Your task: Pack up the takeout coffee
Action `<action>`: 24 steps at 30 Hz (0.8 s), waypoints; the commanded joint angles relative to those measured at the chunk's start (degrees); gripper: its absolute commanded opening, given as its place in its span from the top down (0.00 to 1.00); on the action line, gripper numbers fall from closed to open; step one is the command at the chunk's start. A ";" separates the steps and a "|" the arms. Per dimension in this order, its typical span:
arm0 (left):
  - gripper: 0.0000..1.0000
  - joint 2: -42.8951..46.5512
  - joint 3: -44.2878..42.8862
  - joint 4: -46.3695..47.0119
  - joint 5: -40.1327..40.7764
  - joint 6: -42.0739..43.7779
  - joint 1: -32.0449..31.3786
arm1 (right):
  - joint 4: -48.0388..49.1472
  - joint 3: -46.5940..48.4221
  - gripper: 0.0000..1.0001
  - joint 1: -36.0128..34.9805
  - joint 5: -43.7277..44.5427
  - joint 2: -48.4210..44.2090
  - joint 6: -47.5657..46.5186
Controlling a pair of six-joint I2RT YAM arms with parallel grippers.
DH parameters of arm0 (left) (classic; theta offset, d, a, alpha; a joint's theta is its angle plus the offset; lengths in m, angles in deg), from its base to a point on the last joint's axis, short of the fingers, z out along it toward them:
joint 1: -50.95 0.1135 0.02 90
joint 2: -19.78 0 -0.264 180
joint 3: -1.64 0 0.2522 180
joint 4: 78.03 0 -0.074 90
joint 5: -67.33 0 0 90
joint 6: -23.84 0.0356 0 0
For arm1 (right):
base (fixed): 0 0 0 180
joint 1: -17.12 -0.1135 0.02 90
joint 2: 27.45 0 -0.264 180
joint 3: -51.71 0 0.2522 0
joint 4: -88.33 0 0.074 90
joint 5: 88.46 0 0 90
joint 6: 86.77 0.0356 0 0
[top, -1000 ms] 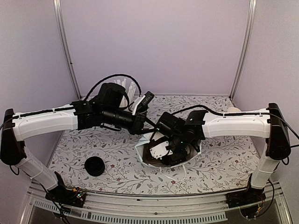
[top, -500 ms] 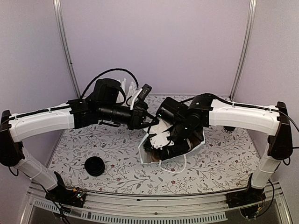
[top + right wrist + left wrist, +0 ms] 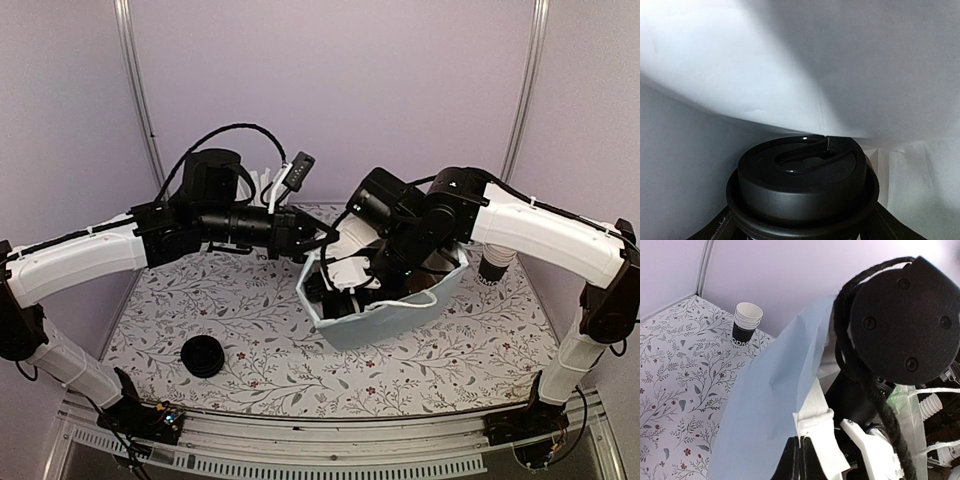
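Mostly done: clasping takeout coffee (image 3: 800, 185) inside paper bag (image 3: 385, 320) with right gripper (image 3: 802, 227), pinching its rim with left gripper (image 3: 801, 460). Remaining: setting down, releasing, withdrawing.

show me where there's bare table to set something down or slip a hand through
Bare table: the near strip between the lid pile and the bag, and the near right corner beyond the bag. Crowded: mid-back, where the left tool pinches the bag rim and the right tool holds the takeout coffee inside.
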 commanded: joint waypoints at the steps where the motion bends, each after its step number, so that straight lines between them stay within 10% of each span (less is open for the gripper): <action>1: 1.00 0.46 0.03 -3.07 0.40 -0.81 1.98 | 1.48 1.23 0.45 -0.39 -2.50 -2.69 0.73; 10: 0.30 5.92 3.31 -1.91 2.90 -1.45 2.01 | 3.57 -2.43 0.46 -0.47 -1.30 -2.62 2.26; 24: 0.00 11.29 5.28 -6.40 9.35 -2.36 1.99 | 8.40 -1.96 0.46 -0.25 1.47 -2.02 3.61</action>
